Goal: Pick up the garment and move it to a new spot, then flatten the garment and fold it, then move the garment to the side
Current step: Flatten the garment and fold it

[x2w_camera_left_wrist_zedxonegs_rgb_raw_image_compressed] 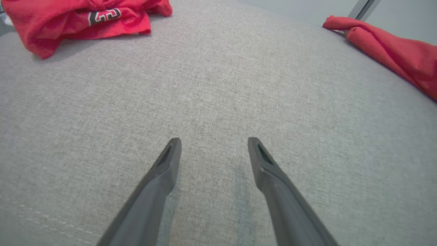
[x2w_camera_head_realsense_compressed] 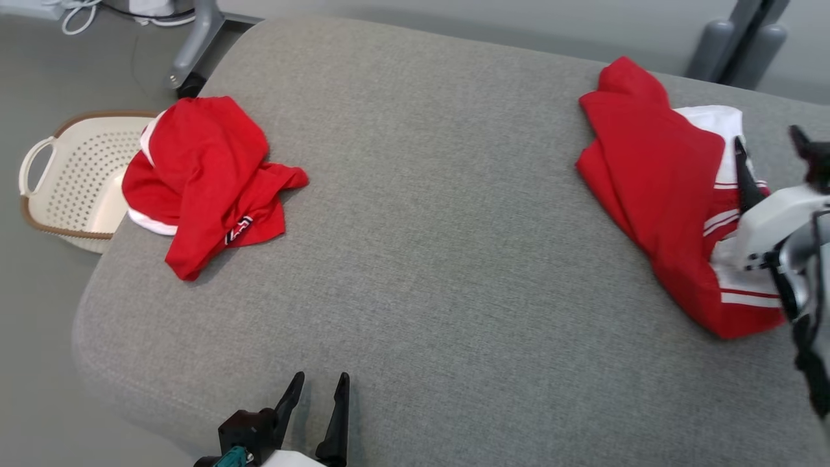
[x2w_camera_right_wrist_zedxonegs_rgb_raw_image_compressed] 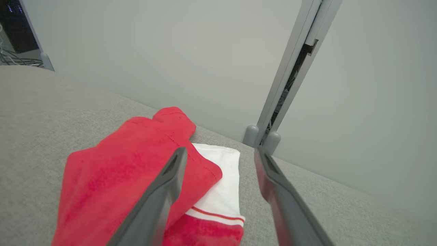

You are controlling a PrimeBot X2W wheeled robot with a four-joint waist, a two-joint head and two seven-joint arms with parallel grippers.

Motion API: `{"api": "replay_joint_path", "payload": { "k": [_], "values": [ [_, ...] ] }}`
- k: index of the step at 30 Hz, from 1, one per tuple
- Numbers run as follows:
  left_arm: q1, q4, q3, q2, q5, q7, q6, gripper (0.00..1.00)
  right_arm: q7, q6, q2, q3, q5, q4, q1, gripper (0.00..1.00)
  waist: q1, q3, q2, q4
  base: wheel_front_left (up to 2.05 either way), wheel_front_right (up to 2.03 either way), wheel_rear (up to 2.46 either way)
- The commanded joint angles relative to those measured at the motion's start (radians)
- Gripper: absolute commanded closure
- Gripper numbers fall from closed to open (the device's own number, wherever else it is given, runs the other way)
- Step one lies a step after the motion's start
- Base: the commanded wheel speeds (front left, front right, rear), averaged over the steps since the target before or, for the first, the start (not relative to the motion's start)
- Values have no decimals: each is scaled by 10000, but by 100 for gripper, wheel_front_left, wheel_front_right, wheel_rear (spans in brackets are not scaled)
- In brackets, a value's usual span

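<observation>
Reaching the right gripper (x2w_camera_head_realsense_compressed: 768, 137) in from the right, just above the folded red-and-white garment (x2w_camera_head_realsense_compressed: 648, 175) lying at the right side of the grey cushion (x2w_camera_head_realsense_compressed: 441, 227); showing its pincer released, fingers spread, gripping nothing; holding the left gripper (x2w_camera_head_realsense_compressed: 321, 377) low at the near edge, likewise released, pointing across bare cushion.

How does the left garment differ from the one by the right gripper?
The left garment is bunched in a heap; the right garment lies flatter, in folded layers. The left garment shows thin white trim and a dark emblem; the right garment shows a wide white panel with red stripes. The left garment sits beside the basket, the right garment by the open right gripper. Both are red, on the grey cushion.
</observation>
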Motion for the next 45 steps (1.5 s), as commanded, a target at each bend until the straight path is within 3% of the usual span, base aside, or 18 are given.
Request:
{"api": "replay_joint_path", "payload": {
  "k": [1,9,15,21,29,37,38,39,40,41,42,43,45],
  "values": [
    [-154,0,47,33,76,-6,-2,0,-75,-4,42,-2,63,-150,175,0,0,-136,0,-198,0,0,0],
    [-58,110,244,35,345,-6,-102,0,-70,-3,1071,1054,1583,-1474,1638,0,0,-428,0,-710,0,0,0],
    [-115,216,250,33,436,-6,-198,0,347,-3,1248,1673,3225,-964,1288,0,0,-373,0,-655,0,0,0],
    [-1,377,243,32,481,-6,-240,0,1399,-3,1192,1040,5062,-121,553,0,0,-333,0,-414,0,0,0],
    [-181,471,85,35,349,-6,-201,0,2497,-3,685,595,4793,1786,-797,0,0,-93,0,-38,0,0,0],
    [-272,517,-28,32,295,-6,-157,0,3403,-3,415,583,4500,2486,-1415,0,0,169,0,259,0,0,0],
    [-287,512,-51,33,276,-6,-147,0,3463,-3,380,556,4418,2534,-1451,7,0,198,0,291,0,0,0],
    [-301,499,-73,35,250,-6,-134,0,3515,-3,365,551,4328,2576,-1477,23,0,228,0,325,0,0,0],
    [-324,457,-81,35,211,-6,-120,0,3489,-3,439,515,4342,2595,-1521,56,0,258,0,355,0,0,0],
    [-324,457,-81,35,211,-6,-120,0,3489,-3,439,515,4342,2595,-1521,56,0,258,0,355,0,0,0],
    [-336,414,-94,33,196,-6,-117,0,3385,-3,501,463,4371,2604,-1571,90,0,278,0,377,0,0,0],
    [-342,398,-101,35,212,-6,-117,0,3314,-3,542,512,4308,2601,-1612,100,0,294,0,392,0,0,0],
    [-335,361,-77,35,185,-6,-98,0,3065,-3,619,648,4247,2472,-1645,100,0,310,0,391,0,0,0]
  ]
}}
